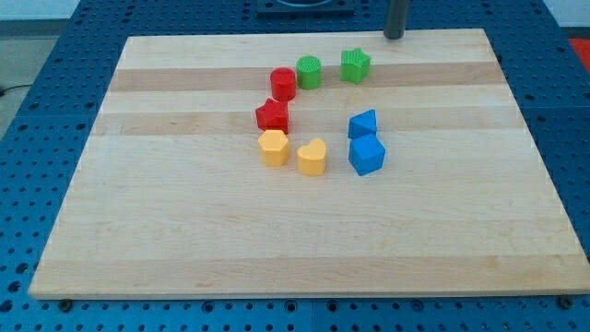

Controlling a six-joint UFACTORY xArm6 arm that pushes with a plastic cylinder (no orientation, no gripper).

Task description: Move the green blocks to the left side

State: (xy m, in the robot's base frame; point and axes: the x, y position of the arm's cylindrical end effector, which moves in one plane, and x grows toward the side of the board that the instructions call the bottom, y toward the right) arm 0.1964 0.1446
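A green cylinder (pixel 310 71) and a green star-shaped block (pixel 355 65) sit near the board's top middle, the star to the right of the cylinder. My tip (pixel 395 36) is at the top edge of the wooden board (pixel 184 231), up and to the right of the green star block, apart from it. The green cylinder touches a red cylinder (pixel 283 83) on its left.
A red star-shaped block (pixel 273 115) lies below the red cylinder. A yellow hexagon (pixel 274 147) and a yellow heart-shaped block (pixel 312 157) lie below that. Two blue blocks (pixel 363 124) (pixel 367 155) stand to the right of them. A blue pegboard table surrounds the board.
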